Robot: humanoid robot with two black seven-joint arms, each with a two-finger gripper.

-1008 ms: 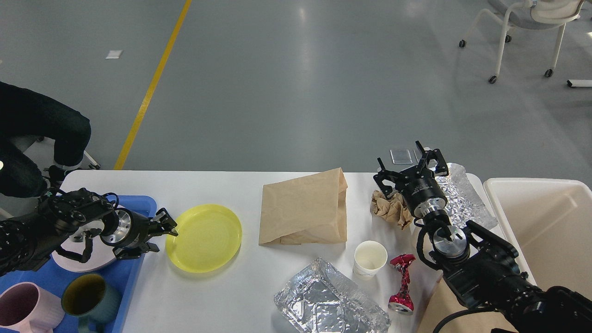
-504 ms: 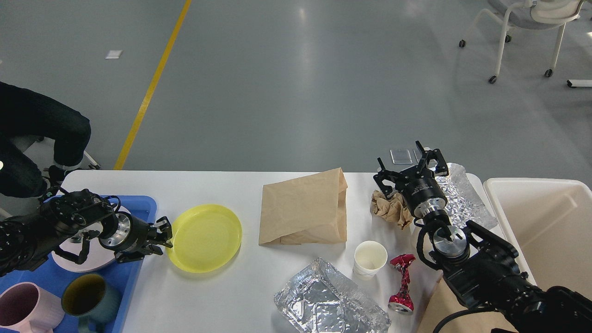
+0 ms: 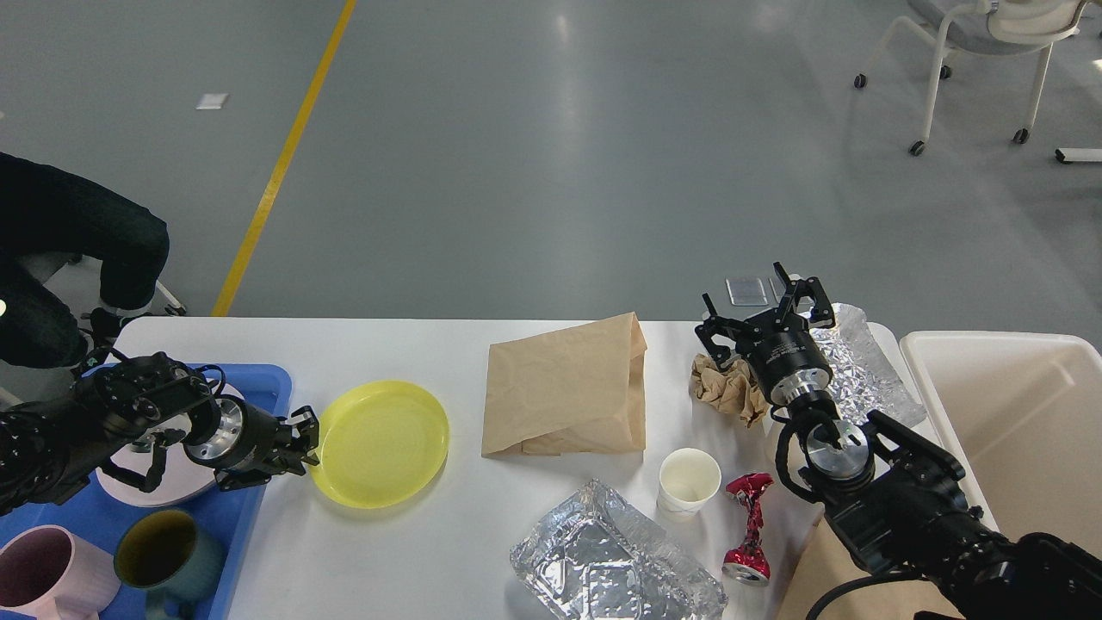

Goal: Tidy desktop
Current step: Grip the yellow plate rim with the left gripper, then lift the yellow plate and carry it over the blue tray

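The white desktop (image 3: 387,560) holds a yellow plate (image 3: 383,443), a flat brown paper bag (image 3: 568,392), a crumpled brown paper ball (image 3: 723,387), a white paper cup (image 3: 689,482), a crushed red can (image 3: 749,525) and a foil tray (image 3: 616,560). My left gripper (image 3: 307,439) is at the plate's left rim, fingers drawn close together on it. My right gripper (image 3: 762,310) is open and empty, at the far edge just behind the crumpled paper ball.
A blue tray (image 3: 254,508) at the left holds a pink mug (image 3: 47,568), a dark green mug (image 3: 164,551) and a white dish (image 3: 146,486). Crumpled foil (image 3: 865,366) lies by my right arm. A cream bin (image 3: 1016,405) stands at the right. A person sits at the far left.
My left gripper has pulled back left to the plate's rim and its fingers have narrowed. The right arm has not moved.
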